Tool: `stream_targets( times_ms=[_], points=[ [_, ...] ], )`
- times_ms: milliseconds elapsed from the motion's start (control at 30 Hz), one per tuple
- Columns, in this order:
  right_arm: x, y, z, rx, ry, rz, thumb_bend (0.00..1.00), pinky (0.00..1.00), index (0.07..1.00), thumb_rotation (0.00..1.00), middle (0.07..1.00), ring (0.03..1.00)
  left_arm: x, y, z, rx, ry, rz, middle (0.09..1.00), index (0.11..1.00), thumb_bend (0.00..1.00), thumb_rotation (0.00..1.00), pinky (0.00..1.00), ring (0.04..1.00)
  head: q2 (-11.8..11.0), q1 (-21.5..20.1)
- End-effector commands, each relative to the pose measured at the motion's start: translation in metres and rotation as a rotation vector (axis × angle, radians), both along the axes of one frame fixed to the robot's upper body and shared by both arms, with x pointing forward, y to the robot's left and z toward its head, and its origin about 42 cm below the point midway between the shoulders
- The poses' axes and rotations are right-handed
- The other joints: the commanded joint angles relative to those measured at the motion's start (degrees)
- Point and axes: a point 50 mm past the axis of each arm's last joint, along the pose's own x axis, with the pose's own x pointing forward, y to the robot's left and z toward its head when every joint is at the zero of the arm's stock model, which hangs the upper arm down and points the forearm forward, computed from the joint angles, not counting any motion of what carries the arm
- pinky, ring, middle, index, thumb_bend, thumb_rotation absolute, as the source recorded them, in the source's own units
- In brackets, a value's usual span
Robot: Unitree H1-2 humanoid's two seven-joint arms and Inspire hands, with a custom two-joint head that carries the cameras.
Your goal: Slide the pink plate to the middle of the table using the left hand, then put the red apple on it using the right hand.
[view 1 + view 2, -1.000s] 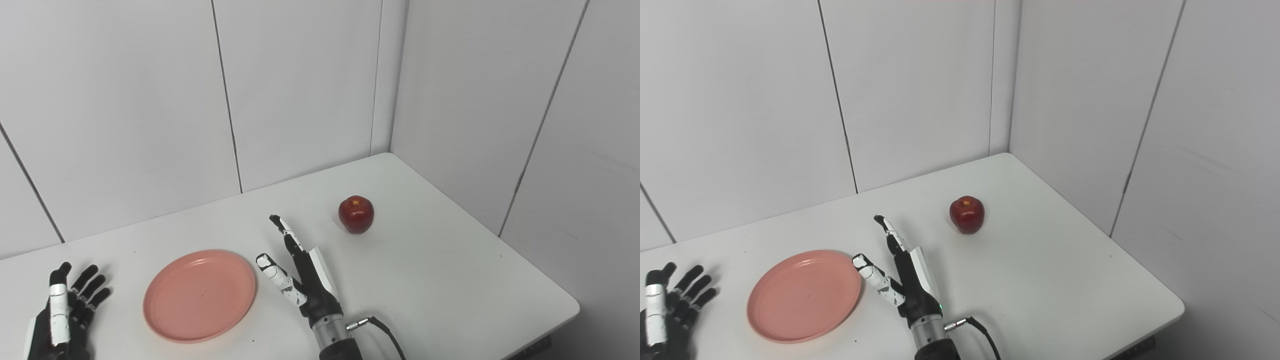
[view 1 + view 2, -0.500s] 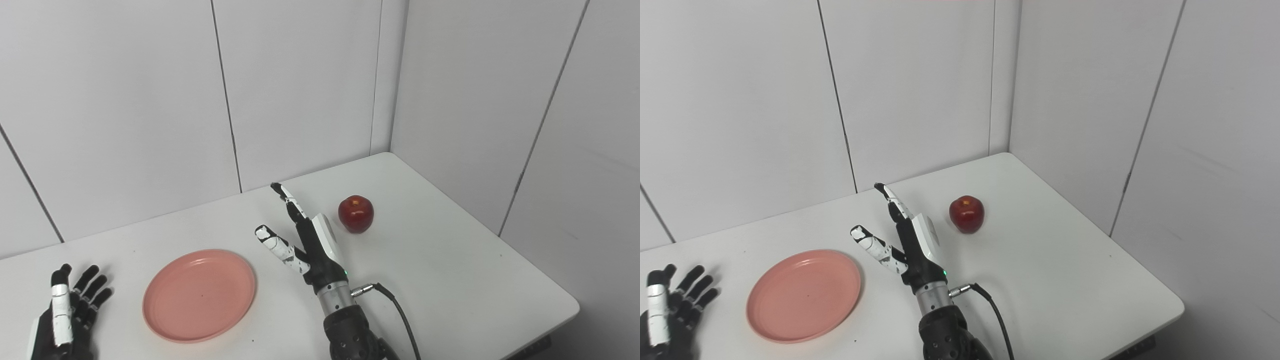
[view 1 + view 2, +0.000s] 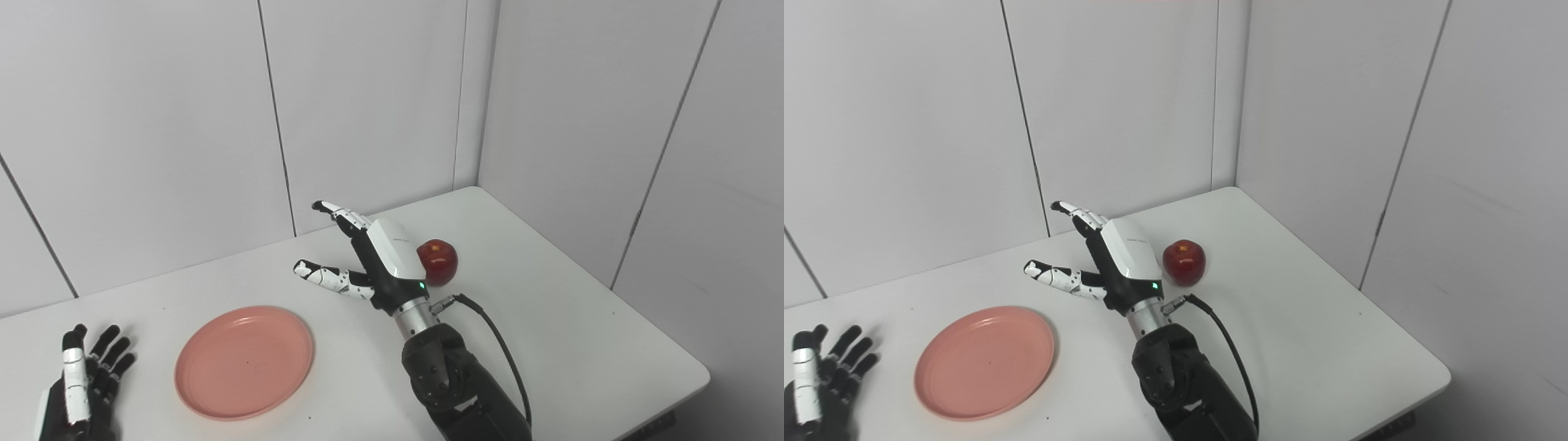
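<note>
The pink plate [image 3: 244,361] lies flat on the white table [image 3: 551,331], left of the middle. The red apple [image 3: 441,260] stands on the table toward the back right. My right hand [image 3: 367,260] is open, raised above the table just left of the apple, fingers spread and pointing left and back; its back partly hides the apple in the left eye view. In the right eye view the hand [image 3: 1118,260] and the apple [image 3: 1184,262] stand a little apart. My left hand [image 3: 82,383] is open and empty at the bottom left, left of the plate.
White wall panels close the table at the back and the right, meeting in a corner behind the apple. A black cable [image 3: 496,349] runs from my right wrist along the forearm. The table's right edge [image 3: 698,373] is near.
My right hand has moved up and back toward the apple, turning so that its back faces the camera. The plate, apple and left hand have stayed in place.
</note>
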Motion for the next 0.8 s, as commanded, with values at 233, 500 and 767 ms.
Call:
stream_targets(
  times_ms=[233,500,767],
  points=[
    [0.025,-0.025,0.035,-0.252,-0.129,-0.069,0.89,0.79,0.818,0.96,0.794,0.778,0.006,0.003,-0.001,0.008,0.009,-0.009,0.896,1.0,0.74,0.89,0.9,0.889,-0.01,0.1],
    [0.033,-0.051,0.045,-0.362,-0.147,-0.138,0.89,0.78,0.801,0.95,0.799,0.791,0.008,0.004,-0.004,0.009,0.012,-0.009,0.902,1.0,0.73,0.89,0.91,0.898,-0.08,0.12],
    [0.033,-0.079,0.05,-0.409,-0.118,-0.201,0.87,0.77,0.789,0.93,0.811,0.8,0.01,0.007,-0.009,0.013,0.009,-0.009,0.879,1.0,0.76,0.88,0.88,0.874,-0.15,0.16]
  ],
)
